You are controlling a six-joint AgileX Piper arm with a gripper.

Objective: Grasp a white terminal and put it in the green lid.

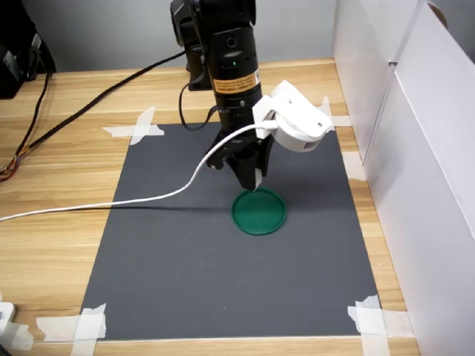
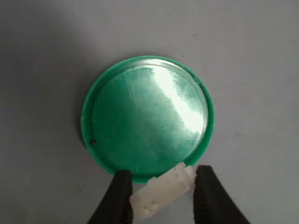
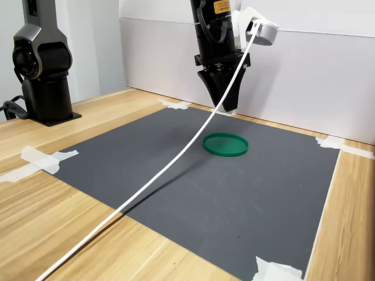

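Over the grey mat my gripper pinched the white terminal, seemingly above the green lid's rim, so carrying inward preceded release

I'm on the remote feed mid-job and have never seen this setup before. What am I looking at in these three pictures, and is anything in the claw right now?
The black machine is a single robot arm ending in a two-fingered gripper. Both exterior views come from cameras standing off the arm, looking at the table from different sides. The wrist view comes from a camera mounted on the arm, looking down past the black fingers.

On the wooden table lies a dark grey mat, taped at its corners. On the mat sits the green lid, empty so far. A white cable trails from the wrist camera across the mat.

Yes: the gripper holds the white terminal, a small plastic block, above the lid's rim.
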